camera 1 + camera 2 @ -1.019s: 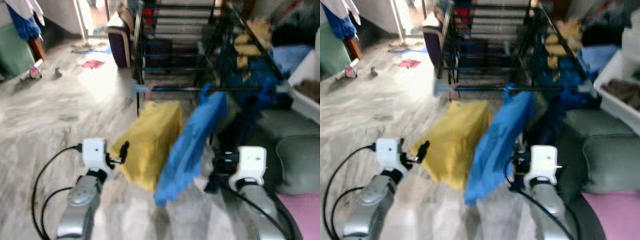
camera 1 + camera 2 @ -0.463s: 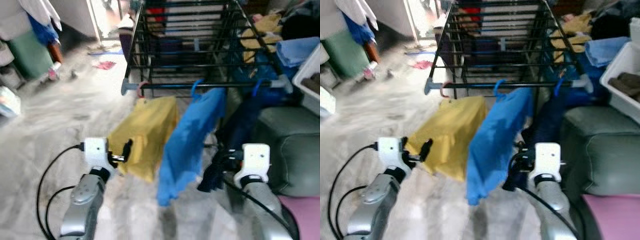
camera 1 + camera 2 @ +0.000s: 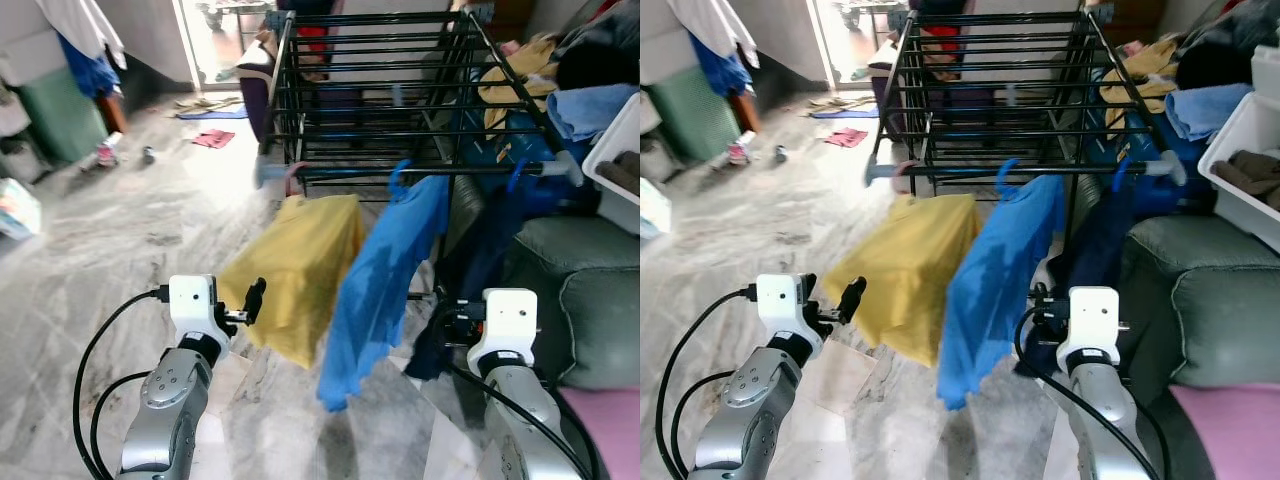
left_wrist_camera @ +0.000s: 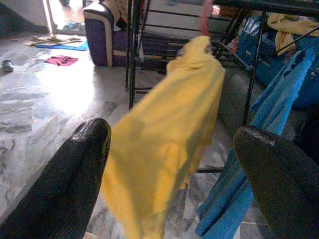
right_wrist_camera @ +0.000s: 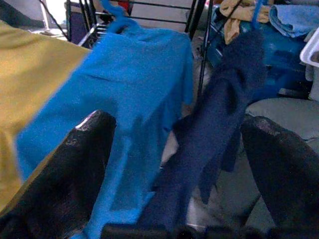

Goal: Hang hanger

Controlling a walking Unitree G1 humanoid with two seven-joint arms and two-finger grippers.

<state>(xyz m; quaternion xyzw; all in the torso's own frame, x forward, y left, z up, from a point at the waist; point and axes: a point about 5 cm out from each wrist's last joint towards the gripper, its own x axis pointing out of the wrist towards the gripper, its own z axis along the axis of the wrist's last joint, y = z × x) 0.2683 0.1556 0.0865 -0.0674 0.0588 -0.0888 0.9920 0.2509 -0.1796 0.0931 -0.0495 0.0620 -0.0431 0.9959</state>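
Marble floor [image 3: 90, 250] lies nearest, grey and veined, and over it I hold both arms low. My left gripper [image 3: 252, 300] sits just short of the yellow garment [image 3: 300, 270], its two black fingers [image 4: 75, 184] spread wide with nothing between them. My right gripper [image 5: 174, 164] is on the right, beside the dark navy garment [image 5: 209, 129], fingers likewise wide apart and empty (the wrist camera shows the navy cloth hanging in the gap beyond them, not touching either pad that I can see). Past my hands three garments hang side by side from the near rail of the black drying rack [image 3: 380, 90]: the yellow one on the left on a pink hanger [image 4: 204, 15], the blue garment [image 3: 385, 270] in the middle on a blue hanger [image 3: 398, 178], and the navy one on the right, also on a blue hook [image 3: 1120, 172]. A grey sofa [image 3: 590, 300] stands to the right. Farther off, a purple seat [image 4: 104, 32] and scattered cloths lie on the floor.
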